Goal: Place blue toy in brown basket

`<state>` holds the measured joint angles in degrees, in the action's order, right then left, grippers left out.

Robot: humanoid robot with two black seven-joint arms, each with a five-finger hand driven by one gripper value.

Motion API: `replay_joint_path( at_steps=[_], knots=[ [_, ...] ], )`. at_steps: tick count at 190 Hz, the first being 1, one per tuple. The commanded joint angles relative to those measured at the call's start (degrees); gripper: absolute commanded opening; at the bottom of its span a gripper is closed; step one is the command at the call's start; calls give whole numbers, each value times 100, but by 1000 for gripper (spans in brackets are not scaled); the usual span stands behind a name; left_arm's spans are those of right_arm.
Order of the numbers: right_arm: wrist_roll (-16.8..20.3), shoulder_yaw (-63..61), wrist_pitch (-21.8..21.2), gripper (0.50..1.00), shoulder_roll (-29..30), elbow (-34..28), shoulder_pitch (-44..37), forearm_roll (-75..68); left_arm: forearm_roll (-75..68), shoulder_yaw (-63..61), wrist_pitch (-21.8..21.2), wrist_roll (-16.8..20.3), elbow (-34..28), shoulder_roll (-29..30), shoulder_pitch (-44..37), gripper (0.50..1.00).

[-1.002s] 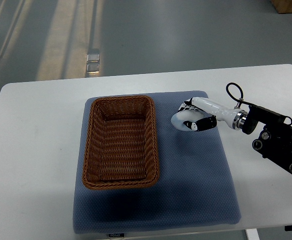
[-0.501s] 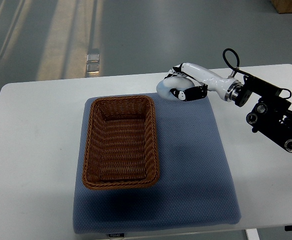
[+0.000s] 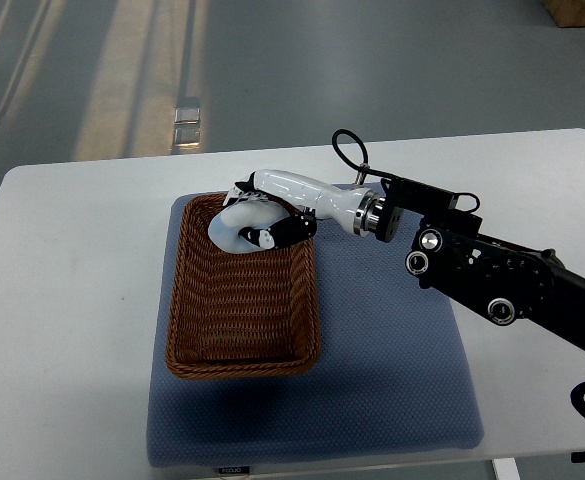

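The brown wicker basket (image 3: pixel 177 320) lies on the left half of a blue-grey mat (image 3: pixel 392 380). My right hand (image 3: pixel 252 214), white with black finger joints, hangs over the basket's far end, its arm reaching in from the right. Its fingers are curled around a pale blue rounded toy (image 3: pixel 230 229), which sits above the basket's far inner part. I cannot tell whether the toy touches the basket floor. The left arm does not show.
The mat rests on a white table (image 3: pixel 62 300) with grey floor beyond its far edge. The black forearm (image 3: pixel 482 285) crosses the mat's right side. A brown box corner (image 3: pixel 577 10) shows at the top right.
My right hand lifted the toy off the mat's right part, carried it leftward along the far edge, and now holds it over the basket's far end.
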<state>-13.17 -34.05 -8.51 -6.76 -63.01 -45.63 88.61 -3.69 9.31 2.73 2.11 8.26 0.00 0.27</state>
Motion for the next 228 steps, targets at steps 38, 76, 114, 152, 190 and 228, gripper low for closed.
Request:
replay_joint_path(
  at_steps=[38, 76, 114, 152, 190, 228],
  knots=[
    [34, 390, 7, 660, 377, 210, 54, 69, 0, 0, 0, 0, 0, 0, 0, 1000],
    [42, 381, 7, 764, 395, 245, 107, 69, 0, 0, 0, 0, 0, 0, 0, 1000],
    [42, 372, 25, 795, 395, 236, 124, 60, 0, 0, 0, 0, 0, 0, 0, 1000],
    [42, 135, 104, 797, 254, 245, 151, -28, 0, 0, 0, 0, 0, 0, 0, 1000],
    [121, -902, 60, 797, 44, 307, 449, -159, 0, 0, 0, 0, 0, 0, 0, 1000],
    [315, -1719, 262, 797, -97, 676, 792, -1241, 0, 0, 0, 0, 0, 0, 0, 1000]
  ],
)
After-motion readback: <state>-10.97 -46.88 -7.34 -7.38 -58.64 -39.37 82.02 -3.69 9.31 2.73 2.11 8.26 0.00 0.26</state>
